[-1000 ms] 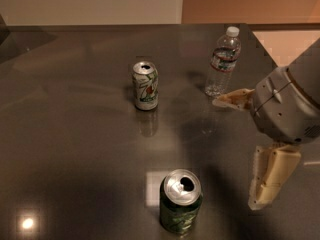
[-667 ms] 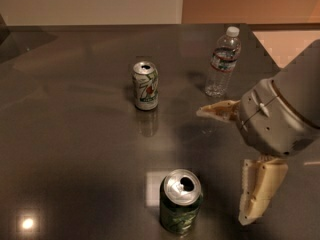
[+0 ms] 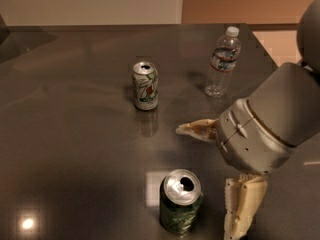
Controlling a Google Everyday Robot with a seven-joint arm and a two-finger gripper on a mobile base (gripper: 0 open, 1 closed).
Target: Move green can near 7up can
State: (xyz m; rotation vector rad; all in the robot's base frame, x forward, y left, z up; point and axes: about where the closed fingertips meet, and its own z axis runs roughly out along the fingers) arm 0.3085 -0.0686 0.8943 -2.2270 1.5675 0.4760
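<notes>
We locate the gripper [image 3: 205, 181] at lower right, spread wide, with the green can [image 3: 181, 201] just left of its lower finger.

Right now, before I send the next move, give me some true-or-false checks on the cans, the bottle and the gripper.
1. The green can stands upright on the table. True.
2. The gripper is shut on the green can. False: it is open beside the can, holding nothing.
3. The green can touches the 7up can. False: they stand well apart.
4. A water bottle stands upright farther back. True.
5. The 7up can lies on its side. False: it is upright.
</notes>
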